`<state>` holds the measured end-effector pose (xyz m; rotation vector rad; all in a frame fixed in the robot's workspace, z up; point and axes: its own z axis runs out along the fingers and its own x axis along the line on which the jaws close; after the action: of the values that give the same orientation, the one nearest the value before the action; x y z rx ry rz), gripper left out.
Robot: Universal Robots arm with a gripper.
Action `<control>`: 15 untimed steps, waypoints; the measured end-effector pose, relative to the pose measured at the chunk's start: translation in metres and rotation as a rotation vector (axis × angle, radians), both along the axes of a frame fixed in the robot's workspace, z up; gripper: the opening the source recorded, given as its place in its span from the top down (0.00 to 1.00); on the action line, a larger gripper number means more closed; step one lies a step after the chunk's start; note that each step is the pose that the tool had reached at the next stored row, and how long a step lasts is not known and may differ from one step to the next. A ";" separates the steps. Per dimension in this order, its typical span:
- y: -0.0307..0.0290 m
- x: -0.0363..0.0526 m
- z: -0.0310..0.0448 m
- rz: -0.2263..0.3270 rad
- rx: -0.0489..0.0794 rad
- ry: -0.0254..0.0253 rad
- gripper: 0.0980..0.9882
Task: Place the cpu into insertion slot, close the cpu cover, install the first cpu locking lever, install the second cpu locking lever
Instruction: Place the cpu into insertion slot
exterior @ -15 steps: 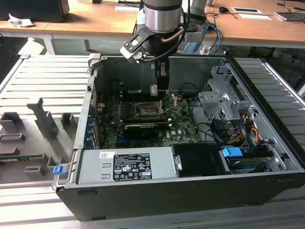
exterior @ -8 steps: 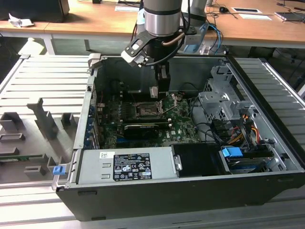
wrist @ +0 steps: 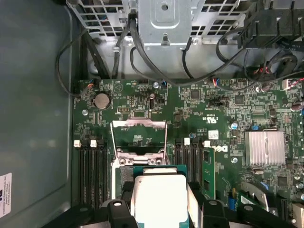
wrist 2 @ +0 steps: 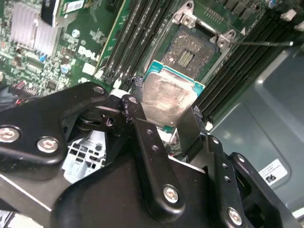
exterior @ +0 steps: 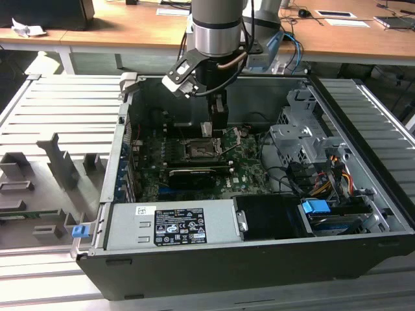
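The cpu point(wrist 2: 168, 97) is clamped by opposite edges between the jaws of the gripper point(wrist 2: 164, 121), its metal top facing the wrist, so that its underside is kept free for the socket. It is held just above the insertion slot point(wrist 2: 190, 50) and is not yet seated; the slot's dark centre is seen bare beyond the chip's edge. The cpu cover point(wrist: 140, 123) is swung open, away from the slot, so that access from above is left unobstructed. The open computer case point(exterior: 194, 272) is laid on its side on a ribbed grey counter point(exterior: 58, 110), presumably so that the motherboard point(wrist: 213, 104) is presented upward. A wooden counter point(exterior: 117, 32) with papers is seen behind.
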<state>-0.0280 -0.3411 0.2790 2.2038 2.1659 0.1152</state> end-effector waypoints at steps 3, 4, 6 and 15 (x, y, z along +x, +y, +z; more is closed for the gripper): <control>0.0006 -0.0045 -0.0083 -0.016 0.000 -0.0002 0.52; 0.0006 -0.0054 -0.0099 -0.016 0.000 -0.0002 0.52; 0.0005 -0.0056 -0.0123 -0.008 0.000 0.0003 0.52; 0.0005 -0.0057 -0.0148 0.018 0.000 0.0005 0.52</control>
<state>-0.0337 -0.3406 0.2642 2.1845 2.1869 0.1155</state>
